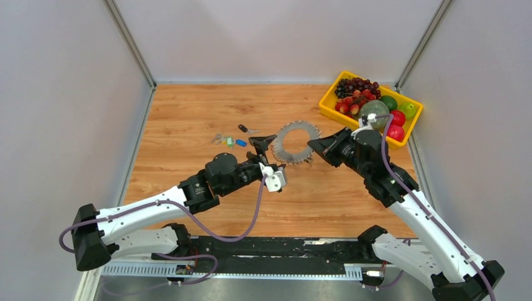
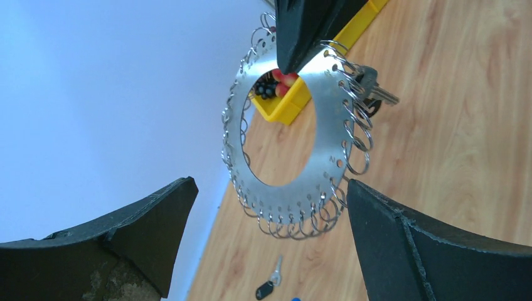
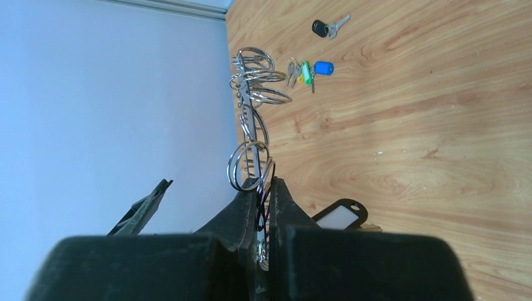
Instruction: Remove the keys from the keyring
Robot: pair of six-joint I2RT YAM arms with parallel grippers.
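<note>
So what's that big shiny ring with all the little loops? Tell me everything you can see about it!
The ring is a flat, silvery metal band with a big open middle. Small wire loops hang all around its outer edge, and tiny marks are stamped beside them. A key dangles from one loop. The right pincer pinches the rim and holds the ring up on edge over the wooden table. The left pincer is open beside it, not gripping it.

white-walled lab test cell [image 1: 276, 37], bolted arms [image 1: 157, 210]
</note>
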